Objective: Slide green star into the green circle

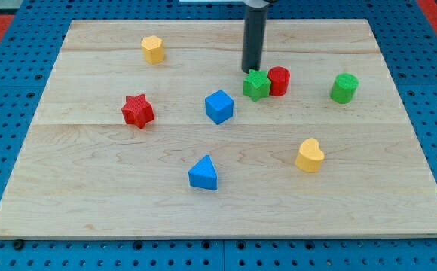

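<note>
Touching green star, my tip, green circle apart

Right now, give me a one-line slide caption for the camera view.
My tip sits just behind the green star, which touches the red cylinder, with the green circle apart at the view's right.

**Eight blocks, four colours**

The counter carried eight blocks, two of each colour. Green: one green star and one green circle. Red: one red star, one red cylinder. Blue: one blue cube, one blue triangle. Yellow: one yellow hexagon, one yellow heart.
</note>
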